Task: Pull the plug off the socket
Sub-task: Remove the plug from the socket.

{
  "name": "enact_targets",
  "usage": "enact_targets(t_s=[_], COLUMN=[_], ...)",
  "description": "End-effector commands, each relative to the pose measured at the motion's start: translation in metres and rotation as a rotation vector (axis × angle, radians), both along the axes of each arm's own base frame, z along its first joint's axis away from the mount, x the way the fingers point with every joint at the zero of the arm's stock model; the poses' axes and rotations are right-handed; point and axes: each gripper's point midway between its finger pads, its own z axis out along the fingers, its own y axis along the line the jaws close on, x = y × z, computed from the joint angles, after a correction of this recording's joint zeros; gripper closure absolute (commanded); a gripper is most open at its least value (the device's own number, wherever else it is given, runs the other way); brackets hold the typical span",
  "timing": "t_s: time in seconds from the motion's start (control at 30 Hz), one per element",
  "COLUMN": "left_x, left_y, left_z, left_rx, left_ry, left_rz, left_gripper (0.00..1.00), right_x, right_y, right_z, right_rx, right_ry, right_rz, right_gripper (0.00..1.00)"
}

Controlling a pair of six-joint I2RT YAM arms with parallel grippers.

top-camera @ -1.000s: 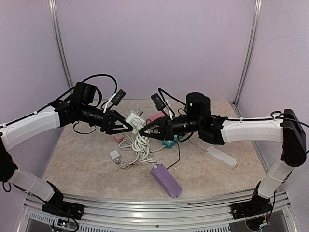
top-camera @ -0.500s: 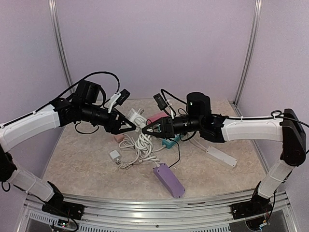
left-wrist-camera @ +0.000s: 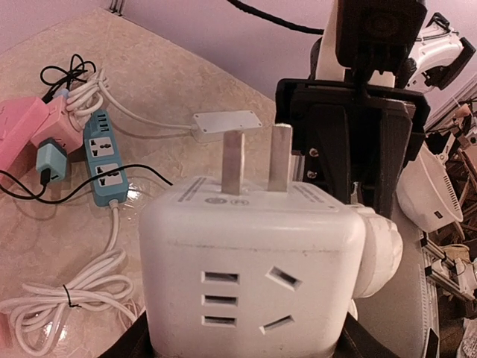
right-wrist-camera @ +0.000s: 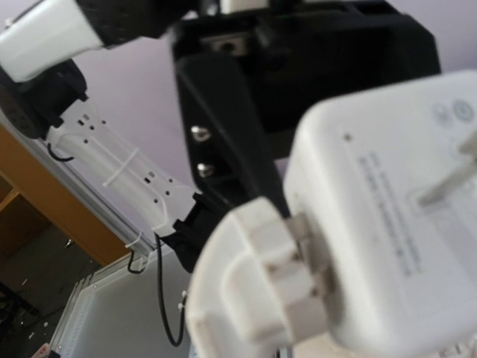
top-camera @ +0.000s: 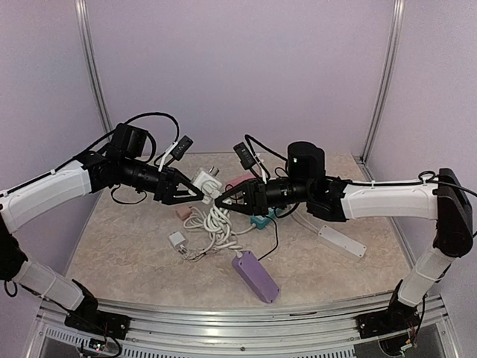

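Observation:
A white cube socket (top-camera: pixel 203 181) with two bare metal prongs on top is held above the table, my left gripper (top-camera: pixel 195 192) shut on it. In the left wrist view the socket (left-wrist-camera: pixel 246 261) fills the lower frame, and the white plug (left-wrist-camera: pixel 375 253) sticks out of its right side. My right gripper (top-camera: pixel 220 201) is shut on that plug (right-wrist-camera: pixel 253 291). The right wrist view shows the plug's prongs partly bared, their tips still in the socket (right-wrist-camera: pixel 395 224). The plug's white cable (top-camera: pixel 216 227) hangs down to a coil on the table.
On the table lie a purple power strip (top-camera: pixel 256 277) at the front, a white strip (top-camera: pixel 341 242) on the right, a teal strip (top-camera: pixel 261 221), a pink block (top-camera: pixel 240 181) behind the grippers, and a small white adapter (top-camera: pixel 177 241). Black leads trail around them.
The two grippers have drawn slightly apart, the cube shifting a little to the left. Both stay shut on what they hold.

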Motion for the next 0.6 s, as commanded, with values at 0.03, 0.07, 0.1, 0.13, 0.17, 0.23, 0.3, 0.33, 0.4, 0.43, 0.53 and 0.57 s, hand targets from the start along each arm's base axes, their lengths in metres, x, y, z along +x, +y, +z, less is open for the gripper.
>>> enact_targets(t_s=[0.03, 0.07, 0.1, 0.13, 0.17, 0.23, 0.3, 0.33, 0.4, 0.43, 0.53, 0.57], left_x=[-0.006, -0.006, -0.005, -0.005, -0.003, 0.002, 0.010, 0.016, 0.026, 0.031, 0.041, 0.043], left_y=[0.012, 0.012, 0.012, 0.012, 0.012, 0.013, 0.017, 0.018, 0.022, 0.023, 0.026, 0.027], left_z=[0.034, 0.033, 0.033, 0.032, 0.031, 0.028, 0.023, 0.019, 0.010, 0.003, -0.016, -0.020], left_rx=[-0.136, -0.135, -0.134, -0.131, -0.126, -0.102, -0.066, -0.041, 0.033, 0.080, 0.199, 0.224], left_ry=[-0.007, -0.005, -0.005, -0.004, -0.004, -0.018, -0.034, -0.044, -0.069, -0.082, -0.118, -0.122], left_rz=[-0.067, -0.066, -0.064, -0.060, -0.054, -0.016, 0.039, 0.074, 0.148, 0.188, 0.262, 0.276], left_gripper=[0.80, 0.80, 0.80, 0.80, 0.80, 0.80, 0.80, 0.80, 0.80, 0.81, 0.81, 0.81], right_x=[0.003, 0.003, 0.003, 0.003, 0.004, 0.004, 0.004, 0.004, 0.003, 0.003, 0.002, 0.002], right_y=[-0.009, -0.009, -0.009, -0.009, -0.009, -0.009, -0.009, -0.008, -0.009, -0.009, -0.009, -0.009], right_z=[0.002, 0.003, 0.003, 0.003, 0.004, 0.004, 0.005, 0.005, 0.007, 0.008, 0.013, 0.014], right_rx=[-0.013, -0.012, -0.011, -0.011, -0.010, -0.009, -0.009, -0.008, -0.003, 0.000, 0.010, 0.012], right_ry=[0.009, 0.009, 0.008, 0.007, 0.007, 0.007, 0.010, 0.010, 0.009, 0.009, 0.005, 0.004], right_rz=[-0.006, -0.006, -0.007, -0.007, -0.007, -0.007, -0.008, -0.007, -0.007, -0.006, -0.002, -0.001], right_gripper=[1.00, 1.00, 1.00, 1.00, 1.00, 1.00, 1.00, 1.00, 1.00, 1.00, 1.00, 1.00])
